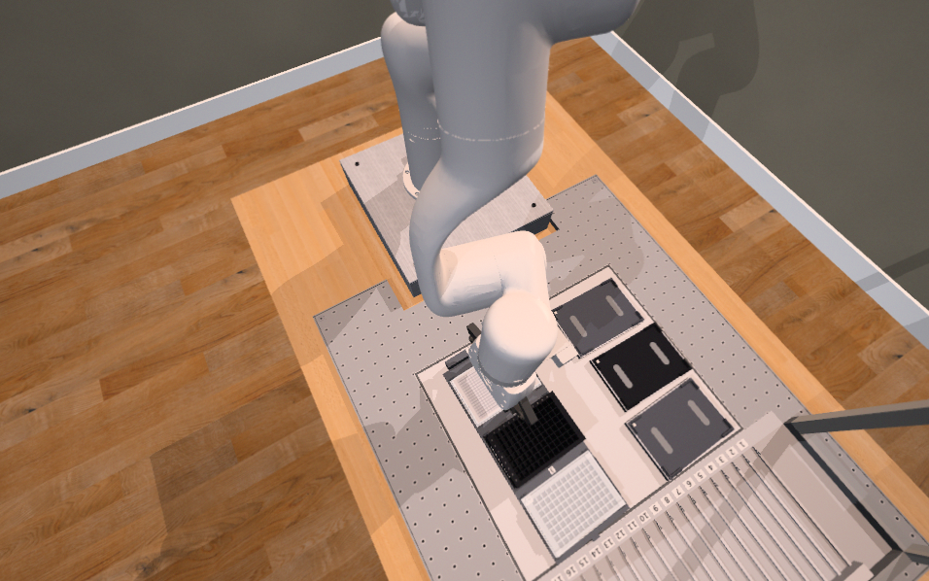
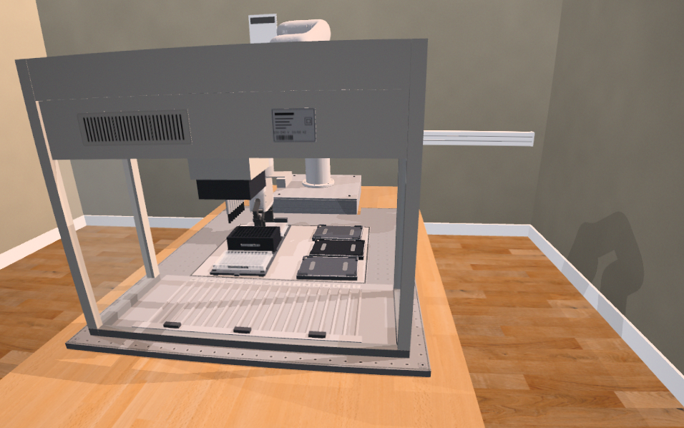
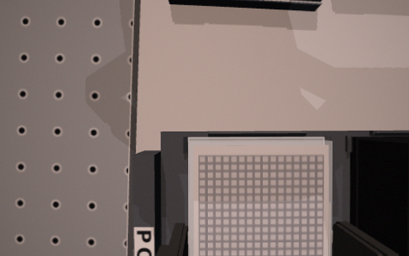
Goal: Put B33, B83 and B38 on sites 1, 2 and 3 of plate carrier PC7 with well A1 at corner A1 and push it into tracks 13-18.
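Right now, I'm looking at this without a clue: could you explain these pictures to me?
This is one robot arm ending in a two-fingered tool. One picture looks down from above, one looks through the instrument towards the arm's base, and one comes from the wrist.

On the apron lies the carrier PC7, bearing a 384-well plate, a black deep-well block and a 96-well plate. Beside it are three nests without plates; the numbered rails lie beyond.

Nothing is gripped: the tool is open, its fingers on either side of the 384-well plate.
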### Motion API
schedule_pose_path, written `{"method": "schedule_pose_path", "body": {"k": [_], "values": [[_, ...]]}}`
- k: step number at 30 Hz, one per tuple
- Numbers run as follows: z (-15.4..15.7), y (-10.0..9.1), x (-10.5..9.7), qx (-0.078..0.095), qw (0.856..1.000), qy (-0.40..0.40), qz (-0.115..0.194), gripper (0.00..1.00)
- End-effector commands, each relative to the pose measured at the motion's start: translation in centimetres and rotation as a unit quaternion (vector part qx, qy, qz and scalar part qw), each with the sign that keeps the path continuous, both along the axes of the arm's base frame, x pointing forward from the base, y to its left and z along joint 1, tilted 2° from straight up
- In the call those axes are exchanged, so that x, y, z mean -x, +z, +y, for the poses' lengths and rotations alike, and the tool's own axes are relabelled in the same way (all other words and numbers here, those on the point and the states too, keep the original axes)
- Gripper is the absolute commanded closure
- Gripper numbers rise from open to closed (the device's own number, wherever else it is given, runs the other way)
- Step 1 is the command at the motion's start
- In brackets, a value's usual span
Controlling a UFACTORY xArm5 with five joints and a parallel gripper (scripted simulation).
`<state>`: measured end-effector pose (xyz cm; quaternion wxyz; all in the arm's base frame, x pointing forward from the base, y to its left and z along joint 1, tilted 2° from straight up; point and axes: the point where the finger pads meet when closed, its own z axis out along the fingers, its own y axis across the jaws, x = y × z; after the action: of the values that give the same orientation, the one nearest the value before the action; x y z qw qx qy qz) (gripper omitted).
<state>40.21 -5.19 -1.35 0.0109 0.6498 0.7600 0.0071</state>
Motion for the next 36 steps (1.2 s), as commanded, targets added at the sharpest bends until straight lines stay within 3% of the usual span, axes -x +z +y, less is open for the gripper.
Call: {"method": "schedule_pose_path", "body": {"k": [1, 36], "values": [[0.0, 0.3, -0.1, -0.006, 1.000, 0.000, -0.002, 0.00], [-0.1, 5.3, 0.0, -0.006, 1.000, 0.000, -0.003, 0.00]]}}
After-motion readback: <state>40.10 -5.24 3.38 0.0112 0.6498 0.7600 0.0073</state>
